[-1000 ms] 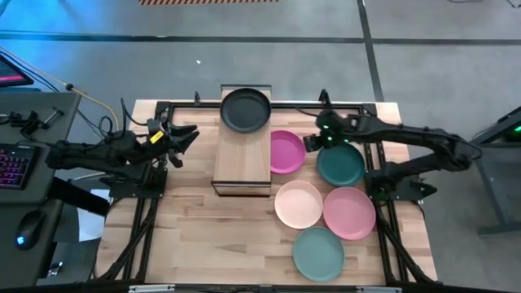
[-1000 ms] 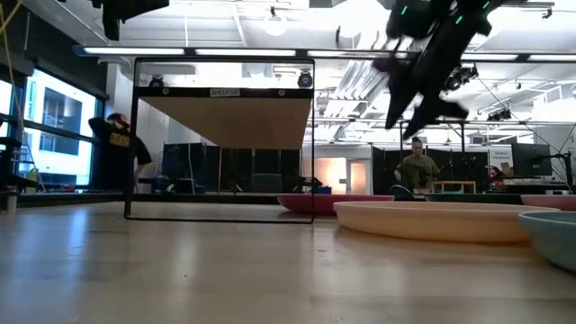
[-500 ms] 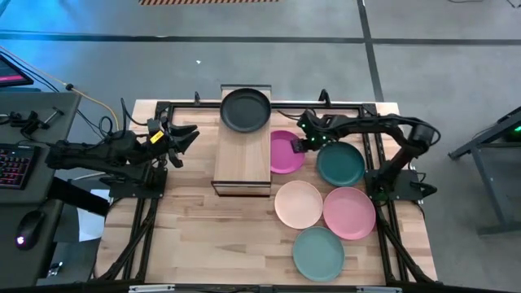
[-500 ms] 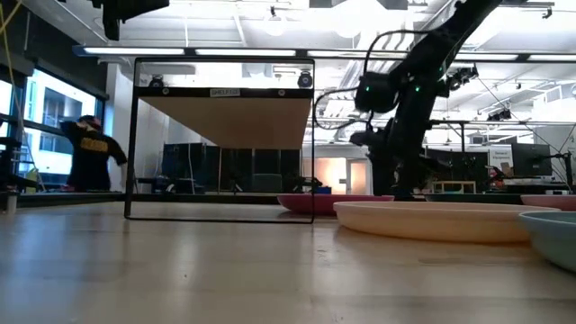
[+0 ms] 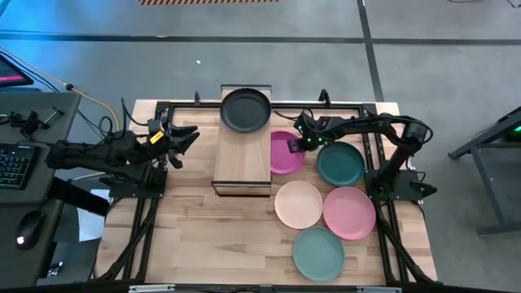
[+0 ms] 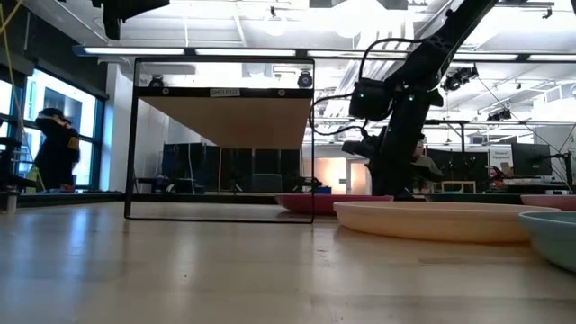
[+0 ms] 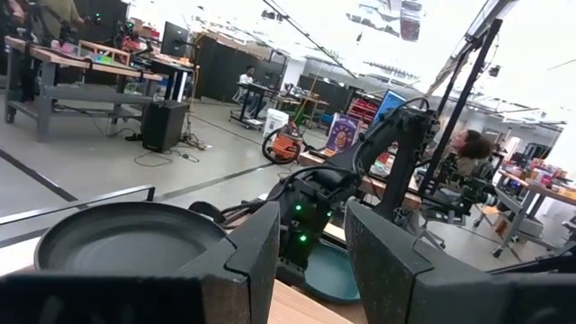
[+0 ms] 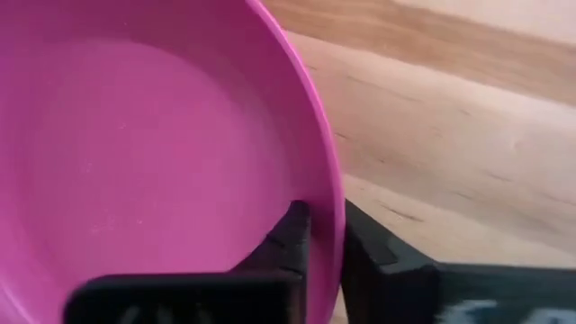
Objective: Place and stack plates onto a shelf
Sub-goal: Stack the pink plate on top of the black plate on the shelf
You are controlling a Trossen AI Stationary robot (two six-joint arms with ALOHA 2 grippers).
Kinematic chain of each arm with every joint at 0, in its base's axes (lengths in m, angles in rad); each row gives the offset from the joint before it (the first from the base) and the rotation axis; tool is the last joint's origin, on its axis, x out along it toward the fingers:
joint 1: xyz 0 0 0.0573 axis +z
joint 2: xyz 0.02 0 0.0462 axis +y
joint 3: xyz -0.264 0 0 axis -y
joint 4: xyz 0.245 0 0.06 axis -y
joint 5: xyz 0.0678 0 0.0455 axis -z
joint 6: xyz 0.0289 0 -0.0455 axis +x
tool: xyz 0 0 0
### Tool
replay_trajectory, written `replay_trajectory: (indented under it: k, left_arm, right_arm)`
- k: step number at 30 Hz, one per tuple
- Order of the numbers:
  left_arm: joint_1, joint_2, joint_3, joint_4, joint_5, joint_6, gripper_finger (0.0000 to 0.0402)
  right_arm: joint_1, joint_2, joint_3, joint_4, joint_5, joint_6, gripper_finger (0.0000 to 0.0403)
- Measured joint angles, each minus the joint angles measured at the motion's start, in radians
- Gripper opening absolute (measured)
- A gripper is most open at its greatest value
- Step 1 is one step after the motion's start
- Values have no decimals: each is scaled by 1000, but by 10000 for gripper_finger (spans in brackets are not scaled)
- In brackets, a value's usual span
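A dark grey-black plate (image 5: 245,110) lies on the far end of the wooden shelf (image 5: 242,163). To the right of the shelf, a magenta plate (image 5: 282,153) lies flat on the table. My right gripper (image 5: 295,145) is down at its right rim and shut on it. My left gripper (image 5: 183,138) hovers open to the left of the shelf, with nothing between its fingers. On the table to the right lie a dark green plate (image 5: 340,163), a cream plate (image 5: 298,203), a pink plate (image 5: 349,212) and a light teal plate (image 5: 318,253). My right gripper has the magenta plate's rim (image 8: 328,211) pinched between its two fingers, on the plate's far-right side. One finger (image 8: 292,229) stands inside the plate and the other outside it. The fingers come from the table's right, slanting down. The plate lies flat on the table.
The near half of the shelf top is bare wood. The right arm reaches across just beyond the dark green plate. Dark frame rails (image 5: 142,220) run along the table's left and right sides. People stand in the room behind the table.
My right gripper has gone from above the dark green plate toward the table's left and come down to the magenta plate's right rim, its arm bending at the elbow. All the plates lie where they were.
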Motion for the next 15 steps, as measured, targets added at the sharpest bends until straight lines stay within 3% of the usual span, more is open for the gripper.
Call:
replay_trajectory:
  k: [7, 15]
  left_arm:
    - [0, 0, 0, 0, 0, 0, 118]
    - [0, 0, 0, -2, 0, 2, 117]
  right_arm:
    - [-53, -63, 0, -11, -11, -50, 3]
    - [-237, -301, 0, -208, -12, -159, 0]
